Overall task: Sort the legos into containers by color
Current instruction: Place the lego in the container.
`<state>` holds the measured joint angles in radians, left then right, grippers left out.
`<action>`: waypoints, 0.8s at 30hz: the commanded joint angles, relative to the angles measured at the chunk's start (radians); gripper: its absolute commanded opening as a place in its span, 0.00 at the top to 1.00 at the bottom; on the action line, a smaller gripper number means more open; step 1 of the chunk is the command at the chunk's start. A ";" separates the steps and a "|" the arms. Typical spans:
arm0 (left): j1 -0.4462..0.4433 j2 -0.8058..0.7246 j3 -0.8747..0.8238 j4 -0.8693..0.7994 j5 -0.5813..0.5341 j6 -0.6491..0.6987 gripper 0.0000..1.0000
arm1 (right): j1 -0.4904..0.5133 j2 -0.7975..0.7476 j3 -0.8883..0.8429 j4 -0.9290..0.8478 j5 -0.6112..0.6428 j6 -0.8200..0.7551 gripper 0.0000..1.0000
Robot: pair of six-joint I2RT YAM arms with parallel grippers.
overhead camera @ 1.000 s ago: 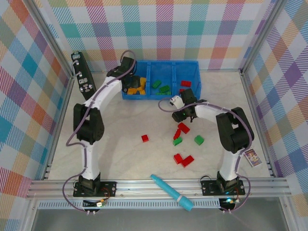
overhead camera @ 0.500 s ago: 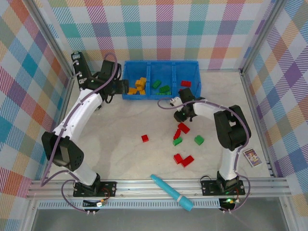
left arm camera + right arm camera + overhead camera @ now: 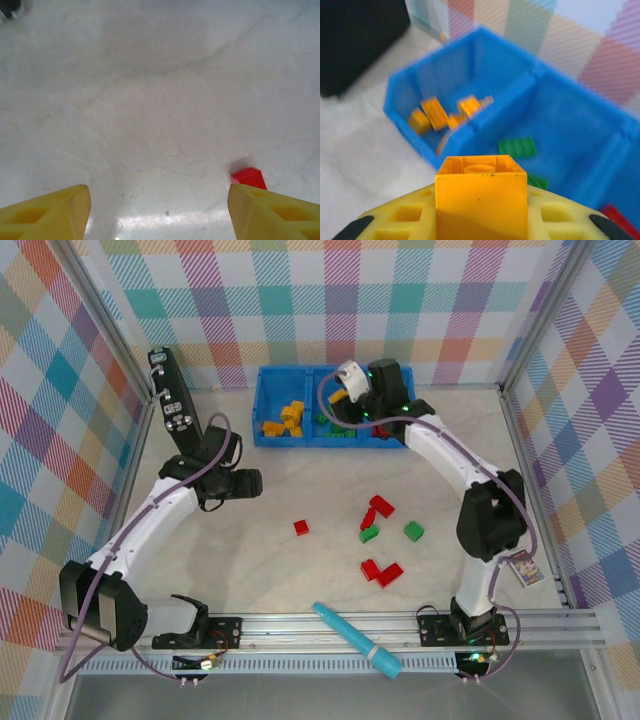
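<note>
Robot lab test cell, not a home or shop. Boxed-in tabletop rig: aluminium extrusion frame [image 3: 280,632] along 6 o'clock and up the corners, with printed plaid backdrop panels [image 3: 400,300] at 9, 12 and 3 o'clock. Left arm base [image 3: 195,628] and right arm base [image 3: 465,625] are bolted on at 6 o'clock. The white marbled table [image 3: 250,570] carries toy props: legos [image 3: 301,527] and a blue divided bin [image 3: 262,405] at 12 o'clock.
</note>
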<state>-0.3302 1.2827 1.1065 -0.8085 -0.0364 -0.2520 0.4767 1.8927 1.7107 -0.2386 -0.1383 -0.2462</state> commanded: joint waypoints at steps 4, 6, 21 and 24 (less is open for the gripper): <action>-0.003 -0.048 -0.123 0.078 0.102 -0.143 0.28 | 0.077 0.284 0.269 0.115 -0.058 0.023 0.79; -0.018 -0.046 -0.150 0.084 0.105 -0.170 0.28 | 0.094 0.373 0.375 0.108 -0.064 0.019 0.79; -0.181 0.062 -0.196 0.168 0.109 -0.340 0.29 | 0.148 0.728 0.771 0.032 -0.017 -0.080 0.58; -0.216 0.119 -0.172 0.193 0.107 -0.373 0.29 | 0.148 0.698 0.747 0.046 -0.016 -0.091 0.50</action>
<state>-0.5194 1.3628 0.9188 -0.6453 0.0696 -0.5701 0.6258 2.6270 2.4454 -0.2165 -0.1574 -0.3149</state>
